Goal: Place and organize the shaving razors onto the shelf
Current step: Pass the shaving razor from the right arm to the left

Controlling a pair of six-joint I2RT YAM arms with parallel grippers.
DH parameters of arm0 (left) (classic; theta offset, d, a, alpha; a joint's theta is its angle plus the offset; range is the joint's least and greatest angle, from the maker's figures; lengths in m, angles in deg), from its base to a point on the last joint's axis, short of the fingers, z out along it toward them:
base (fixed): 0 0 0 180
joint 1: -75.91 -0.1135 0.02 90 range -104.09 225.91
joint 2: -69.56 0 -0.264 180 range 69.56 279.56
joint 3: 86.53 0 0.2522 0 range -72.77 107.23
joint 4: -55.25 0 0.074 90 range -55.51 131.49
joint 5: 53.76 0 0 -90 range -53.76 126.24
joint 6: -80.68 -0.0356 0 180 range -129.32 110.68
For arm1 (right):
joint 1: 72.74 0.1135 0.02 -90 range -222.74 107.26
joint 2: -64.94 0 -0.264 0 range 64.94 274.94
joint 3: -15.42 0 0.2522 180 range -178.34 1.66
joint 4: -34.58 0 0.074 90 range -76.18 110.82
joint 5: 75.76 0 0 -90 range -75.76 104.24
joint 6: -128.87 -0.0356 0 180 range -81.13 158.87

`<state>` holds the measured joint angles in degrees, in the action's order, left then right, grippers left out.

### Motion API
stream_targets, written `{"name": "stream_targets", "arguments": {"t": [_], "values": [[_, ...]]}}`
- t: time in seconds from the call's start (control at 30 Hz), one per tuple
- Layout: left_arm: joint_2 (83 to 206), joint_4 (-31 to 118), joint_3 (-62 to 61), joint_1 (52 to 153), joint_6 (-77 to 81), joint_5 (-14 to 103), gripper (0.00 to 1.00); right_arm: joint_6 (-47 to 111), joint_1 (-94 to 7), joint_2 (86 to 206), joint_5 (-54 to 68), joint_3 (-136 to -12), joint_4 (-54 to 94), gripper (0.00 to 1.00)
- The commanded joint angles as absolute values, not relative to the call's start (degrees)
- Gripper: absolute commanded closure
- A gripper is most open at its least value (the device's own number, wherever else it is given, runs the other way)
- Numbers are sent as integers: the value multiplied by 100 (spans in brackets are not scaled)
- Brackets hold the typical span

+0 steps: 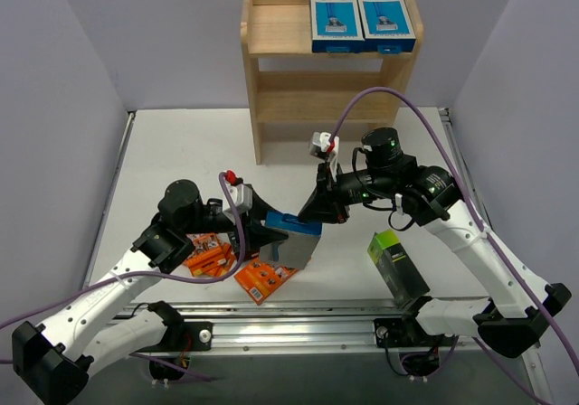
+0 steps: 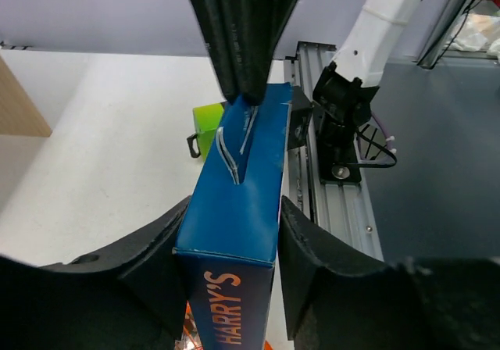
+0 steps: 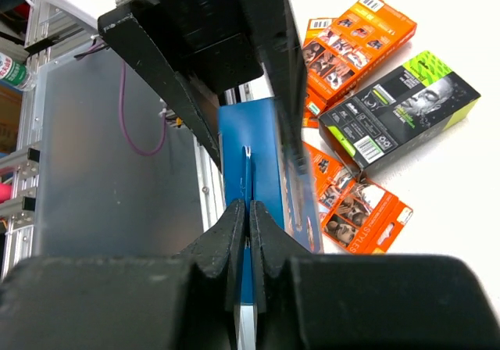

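Robotics lab test cell — white tabletop point(image 1: 181, 143), plain grey partition walls point(image 1: 54, 61), aluminium mounting rail point(image 1: 298, 319).

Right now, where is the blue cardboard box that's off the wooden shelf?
Overhead, the blue cardboard box is mid-table between the left gripper and right gripper, beside flat orange packs.

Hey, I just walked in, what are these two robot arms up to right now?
Both arms are on the same blue razor box near the middle of the table. The left arm's fingers sit against its two sides, while the right arm's fingers are pinched shut on the hang tab at its top. Two matching blue boxes already sit side by side on the shelf's top tier. Orange packs and a black-and-green box lie on the table, not yet shelved.
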<state>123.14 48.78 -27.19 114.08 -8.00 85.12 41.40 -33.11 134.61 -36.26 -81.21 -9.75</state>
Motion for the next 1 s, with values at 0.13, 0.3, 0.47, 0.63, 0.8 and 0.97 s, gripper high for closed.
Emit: {"name": "stream_targets", "arguments": {"t": [0.13, 0.3, 0.47, 0.63, 0.8, 0.97], "values": [[12062, 4572, -2636, 11440, -897, 8556, 68, 4309, -3302, 13367, -3560, -8035, -792, 100], [11895, 4263, -2750, 11440, -923, 8353, 89, 4292, -3302, 13437, -3498, -7947, -722, 100], [11737, 3853, -2716, 11440, -1266, 7748, 89, 4046, -3302, 13437, -3200, -7964, -529, 59], [11606, 3525, -2654, 11484, -1854, 6676, 96, 3485, -3302, 13227, -2778, -8043, -292, 44], [11491, 3595, -2733, 11607, -2118, 5252, 98, 2475, -3302, 12797, -1474, -7543, 244, 41], [11201, 3955, -2663, 12072, -2698, 3767, 98, 650, -3223, 12568, -721, -7121, 832, 42]]}}
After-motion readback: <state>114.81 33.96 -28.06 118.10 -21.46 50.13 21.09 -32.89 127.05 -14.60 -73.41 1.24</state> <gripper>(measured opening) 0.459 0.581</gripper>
